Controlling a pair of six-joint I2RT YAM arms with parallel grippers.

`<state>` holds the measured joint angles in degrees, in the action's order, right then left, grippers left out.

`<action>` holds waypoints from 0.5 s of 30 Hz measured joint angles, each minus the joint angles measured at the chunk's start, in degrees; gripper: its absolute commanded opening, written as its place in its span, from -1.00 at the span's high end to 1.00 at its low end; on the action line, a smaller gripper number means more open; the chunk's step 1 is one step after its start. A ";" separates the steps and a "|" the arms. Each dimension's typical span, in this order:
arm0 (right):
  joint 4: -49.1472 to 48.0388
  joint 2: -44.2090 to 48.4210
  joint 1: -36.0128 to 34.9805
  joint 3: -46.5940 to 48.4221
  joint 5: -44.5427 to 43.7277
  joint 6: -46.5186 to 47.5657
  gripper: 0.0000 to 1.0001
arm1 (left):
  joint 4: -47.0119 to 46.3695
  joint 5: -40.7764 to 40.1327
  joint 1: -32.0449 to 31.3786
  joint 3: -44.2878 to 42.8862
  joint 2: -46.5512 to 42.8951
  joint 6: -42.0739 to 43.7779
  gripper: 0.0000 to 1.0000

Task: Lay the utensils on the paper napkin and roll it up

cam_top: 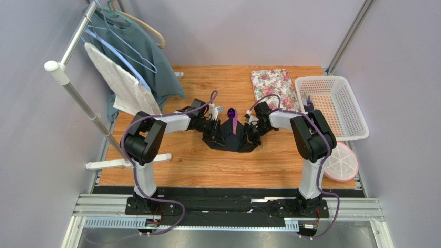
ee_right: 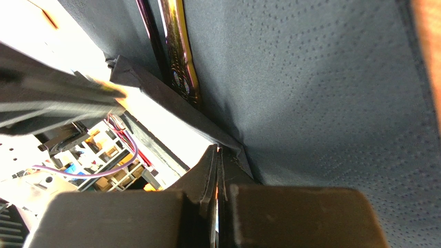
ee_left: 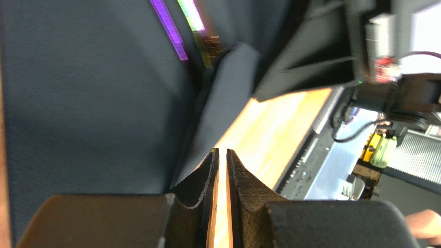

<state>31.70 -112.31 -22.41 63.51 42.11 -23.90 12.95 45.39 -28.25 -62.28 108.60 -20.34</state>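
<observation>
The black paper napkin (cam_top: 228,141) lies mid-table with both side flaps lifted into a V. A purple utensil (cam_top: 233,123) lies along its middle, the spoon bowl at the far end. My left gripper (cam_top: 216,135) is at the left flap. Its jaws (ee_left: 222,152) are closed to a thin slit with wood showing through and nothing between them; the napkin (ee_left: 93,93) rises beside them, purple handles (ee_left: 168,26) beyond. My right gripper (cam_top: 248,135) is shut (ee_right: 218,150) on the napkin's right flap (ee_right: 321,93), next to a glossy handle (ee_right: 178,46).
A floral mat (cam_top: 274,88) lies at the back. A white basket (cam_top: 346,111) to its right holds a purple fork (cam_top: 309,99). A pink-rimmed plate (cam_top: 340,161) sits at the near right. A clothes rack with garments (cam_top: 129,57) stands on the left.
</observation>
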 measured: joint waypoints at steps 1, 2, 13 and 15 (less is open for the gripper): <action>0.02 0.00 0.00 0.00 0.00 0.02 1.00 | 0.00 -0.35 0.00 -0.04 0.72 -0.11 0.70; 0.02 0.00 0.00 0.00 0.00 0.09 1.00 | 0.09 -0.81 0.00 -0.04 1.42 -0.17 0.70; 0.70 -0.20 0.00 0.46 -0.04 0.61 0.96 | 1.01 -2.19 0.98 -0.04 3.76 -1.49 1.00; 0.87 -0.22 0.15 0.57 -0.09 0.87 0.95 | 1.01 -2.19 0.98 -0.04 3.76 -1.49 1.00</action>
<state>32.58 -112.53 -22.26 64.07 42.02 -23.03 13.96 43.20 -27.27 -62.33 112.36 -21.82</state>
